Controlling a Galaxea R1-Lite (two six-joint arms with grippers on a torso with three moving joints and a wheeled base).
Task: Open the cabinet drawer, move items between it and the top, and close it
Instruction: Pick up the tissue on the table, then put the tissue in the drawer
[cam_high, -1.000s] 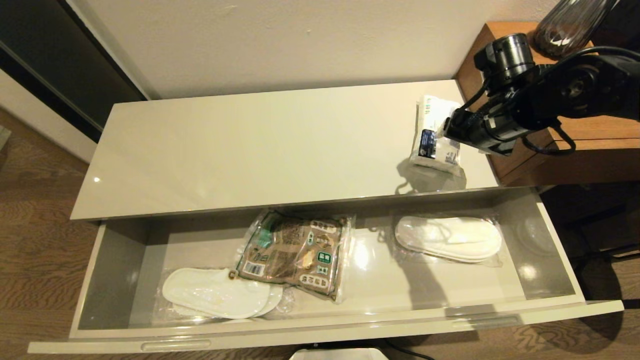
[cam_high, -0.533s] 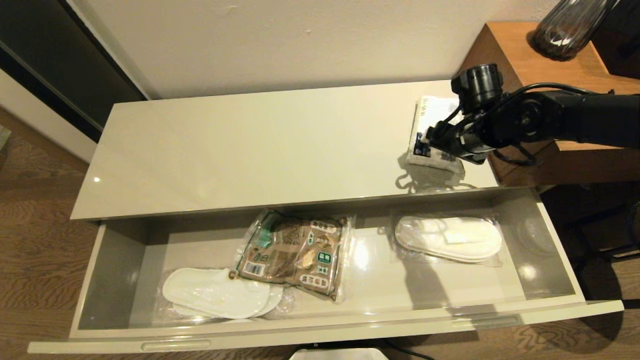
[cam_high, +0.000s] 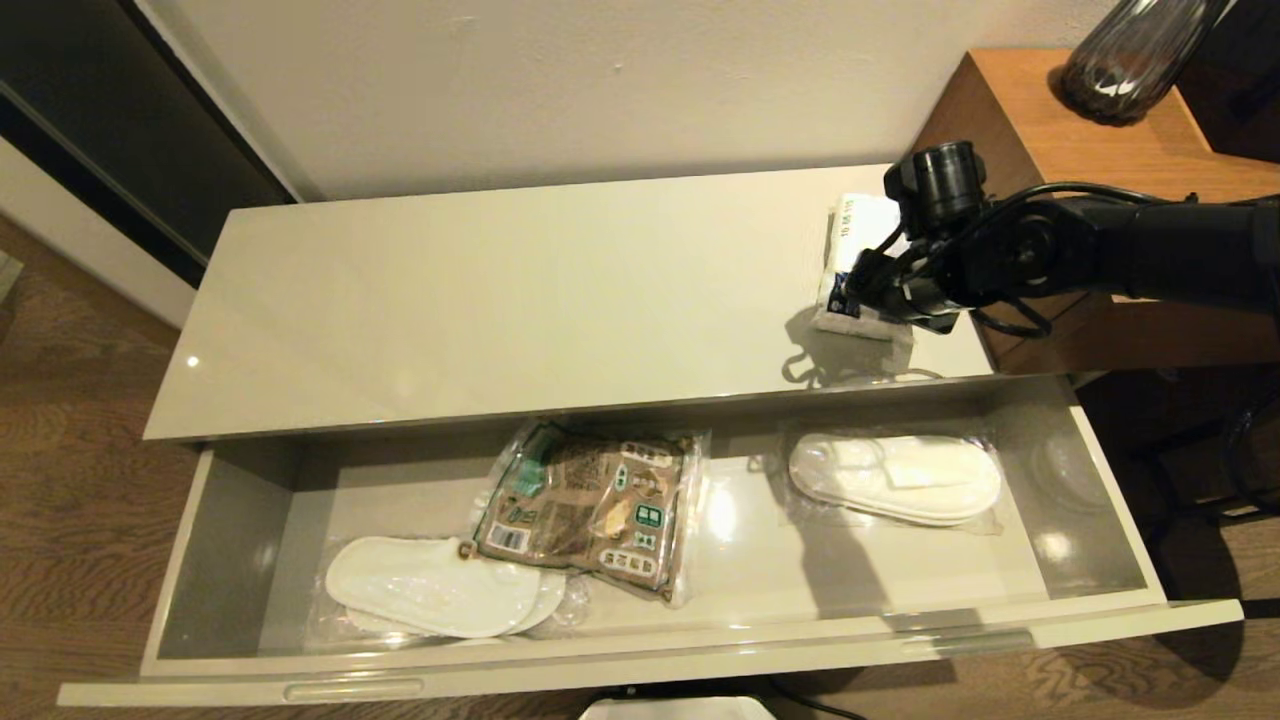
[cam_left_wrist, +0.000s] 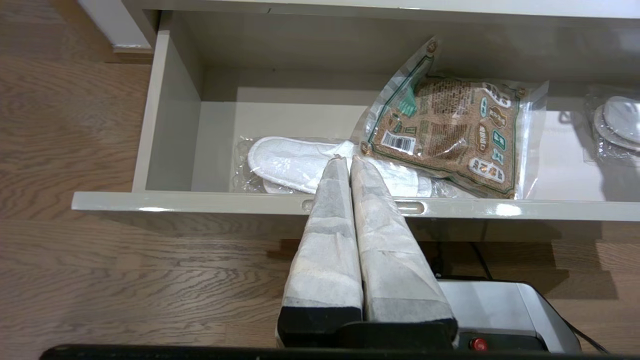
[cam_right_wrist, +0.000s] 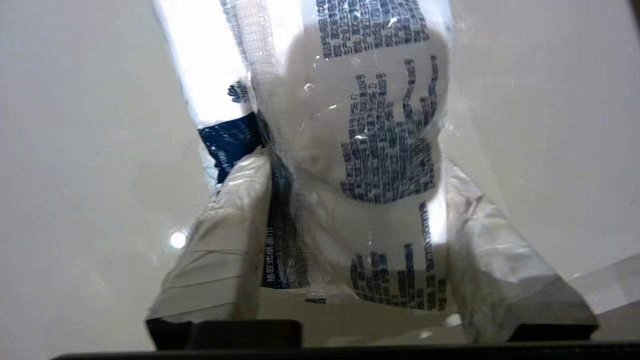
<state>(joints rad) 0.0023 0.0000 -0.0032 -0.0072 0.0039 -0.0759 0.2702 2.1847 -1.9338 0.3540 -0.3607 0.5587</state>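
The tissue pack (cam_high: 860, 225), white with a dark blue label, lies at the right end of the glossy cream top (cam_high: 500, 300). My right gripper (cam_high: 868, 295) is lowered over its near end. In the right wrist view the gripper (cam_right_wrist: 352, 161) is open, one finger on each side of the pack (cam_right_wrist: 380, 125), close against its sides. The drawer (cam_high: 600, 665) is pulled out. The snack bag (cam_high: 590, 505) lies in its middle, flat on the floor. My left gripper (cam_left_wrist: 350, 157) is shut and empty, hanging in front of the drawer's front panel (cam_left_wrist: 200, 202), near the snack bag (cam_left_wrist: 450, 135).
Two pairs of plastic-wrapped white slippers lie in the drawer, one at the left (cam_high: 430, 585) under the snack bag's corner, one at the right (cam_high: 895, 478). A taller brown wooden desk (cam_high: 1080, 120) with a dark glass vase (cam_high: 1130, 60) stands close against the cabinet's right end.
My right arm has come down and leftward from above the desk edge, and its fingers now straddle the near end of the tissue pack. The drawer's contents have not moved.
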